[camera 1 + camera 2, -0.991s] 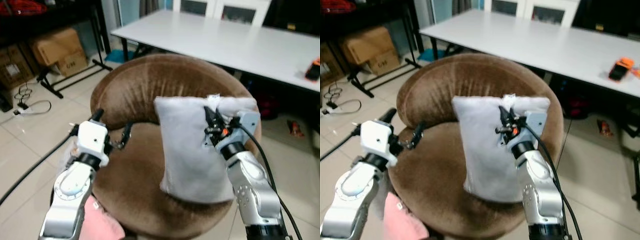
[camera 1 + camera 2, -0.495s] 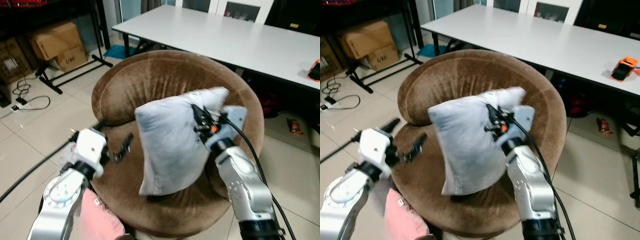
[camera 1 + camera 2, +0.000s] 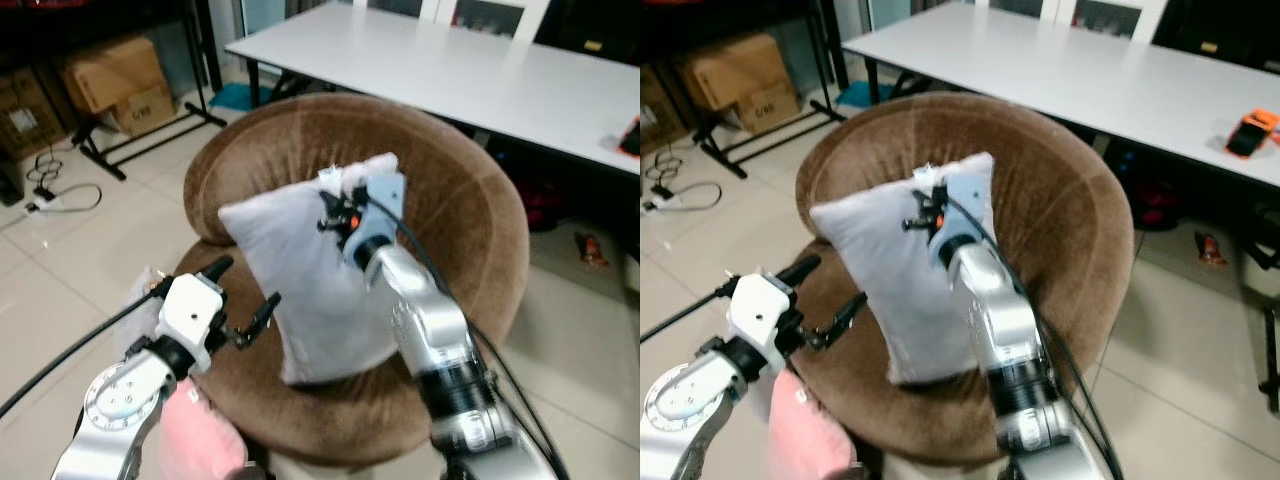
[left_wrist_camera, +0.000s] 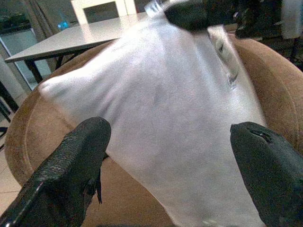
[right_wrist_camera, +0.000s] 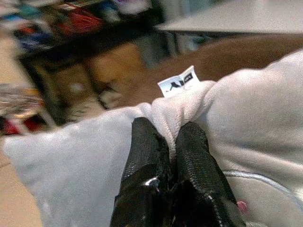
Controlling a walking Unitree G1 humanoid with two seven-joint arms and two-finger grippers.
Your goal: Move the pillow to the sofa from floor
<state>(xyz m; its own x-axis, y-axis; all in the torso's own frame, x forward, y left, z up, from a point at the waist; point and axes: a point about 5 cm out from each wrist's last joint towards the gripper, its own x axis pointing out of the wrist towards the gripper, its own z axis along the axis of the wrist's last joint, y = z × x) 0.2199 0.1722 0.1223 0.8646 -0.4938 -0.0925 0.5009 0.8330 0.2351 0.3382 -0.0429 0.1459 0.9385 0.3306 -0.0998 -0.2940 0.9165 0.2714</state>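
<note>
Right gripper is clamped on the top edge of the pale grey plush pillow, beside its white tag. Pillow is held upright, lower edge on the seat of the round brown velvet sofa. Left gripper is spread wide, just beside the pillow, touching nothing. Placement step judged nearly done; release is called for next. Contact under the pillow is hidden; pink cloth is cut off.
</note>
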